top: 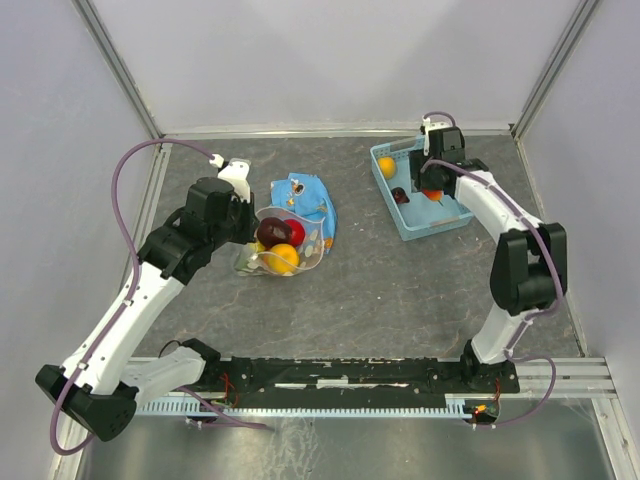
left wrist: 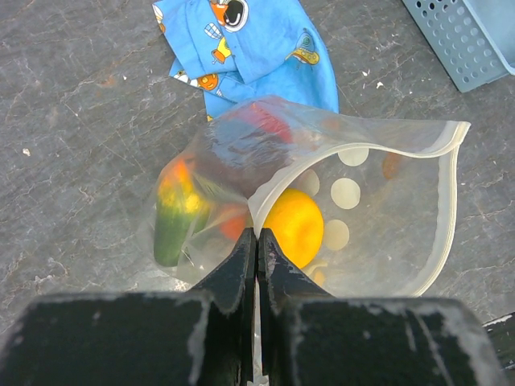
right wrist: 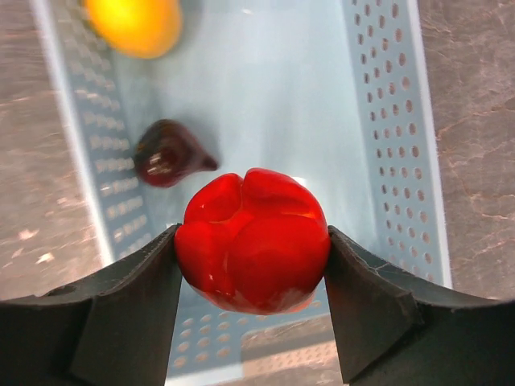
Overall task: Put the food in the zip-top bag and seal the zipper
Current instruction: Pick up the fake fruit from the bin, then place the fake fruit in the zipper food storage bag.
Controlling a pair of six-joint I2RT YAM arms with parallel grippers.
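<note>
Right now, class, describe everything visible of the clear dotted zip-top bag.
The clear, floppy plastic zip-top bag with pale round dots lies open, whitish rim unsealed, its near edge pinched by the shut left fingers. Inside show an orange-yellow round fruit, a dark maroon one and a green-orange one. Its far end reaches the blue patterned cloth.

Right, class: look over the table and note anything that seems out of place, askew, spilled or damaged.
Only minor things. The blue patterned cloth lies crumpled behind the zip-top bag, and the basket sits skewed on the table. Nothing has spilled or looks damaged.
</note>
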